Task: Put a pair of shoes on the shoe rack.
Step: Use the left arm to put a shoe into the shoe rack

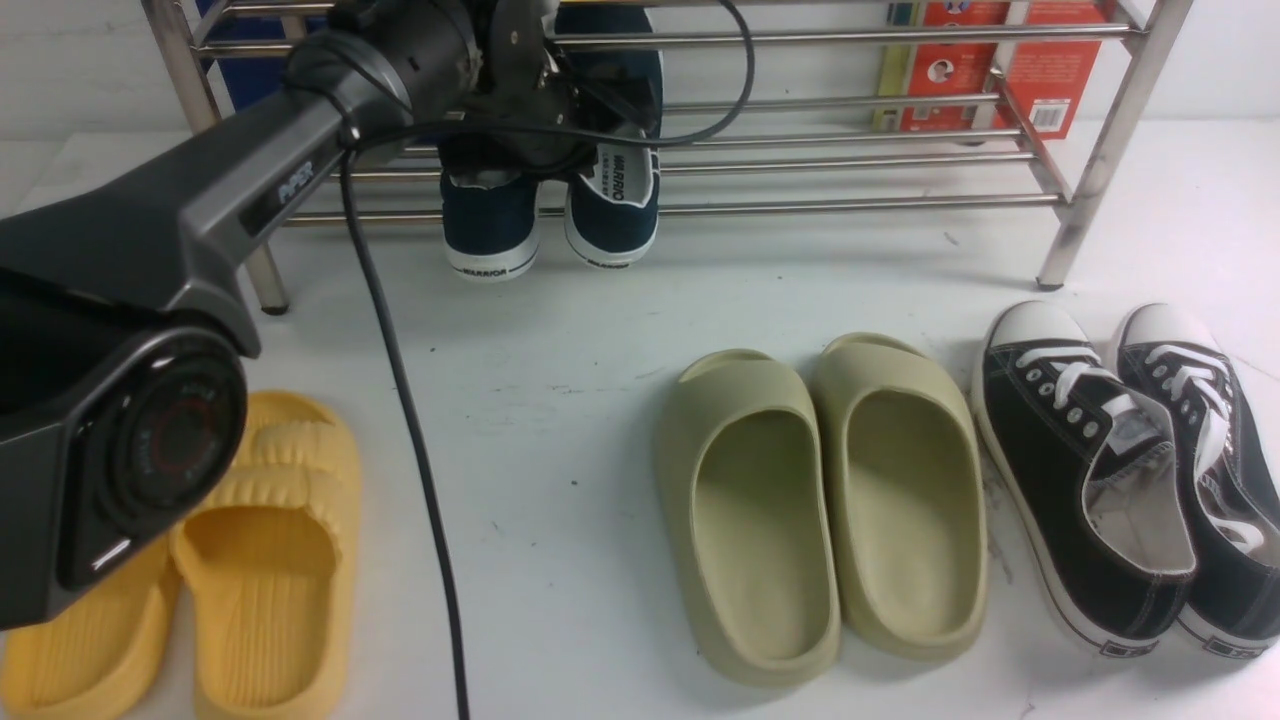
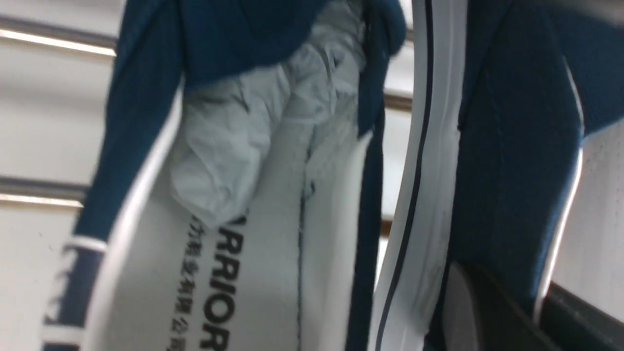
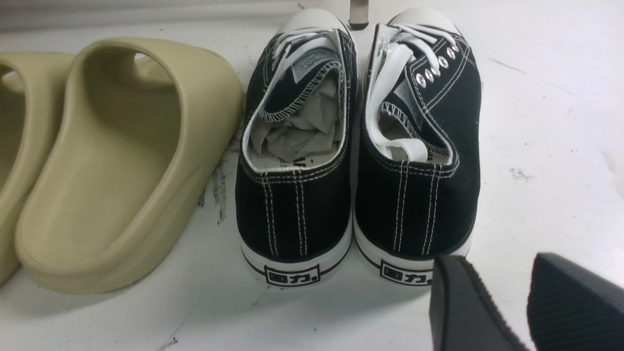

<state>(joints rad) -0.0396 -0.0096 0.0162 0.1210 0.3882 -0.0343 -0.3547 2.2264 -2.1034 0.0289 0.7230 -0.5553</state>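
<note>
Sneakers, navy: left one [image 1: 490, 228] and right one [image 1: 613, 222], side by side on lower bars of shoe rack [image 1: 860, 206], heels toward camera and jutting past the front bar. Crumpled paper [image 2: 219, 161] inside, "WARRIOR" lettering on insole [image 2: 263, 273]. Left gripper [image 2: 507, 297] pinched closed on side wall of right one; left arm [image 1: 245, 170] slanting across rack's left part. Right gripper [image 3: 497, 273] low over white worktop [image 1: 560, 450], near heels of black lace-up sneakers [image 1: 1085, 500]; partly open. Olive slides [image 1: 905, 550] in the middle, just beside black pair. Yellow slippers [image 1: 270, 570] at left, partly behind arm. Red boxes [image 1: 950, 80] behind rack's right side. Dark cable [image 1: 400, 380] looping from arm down over worktop.
</note>
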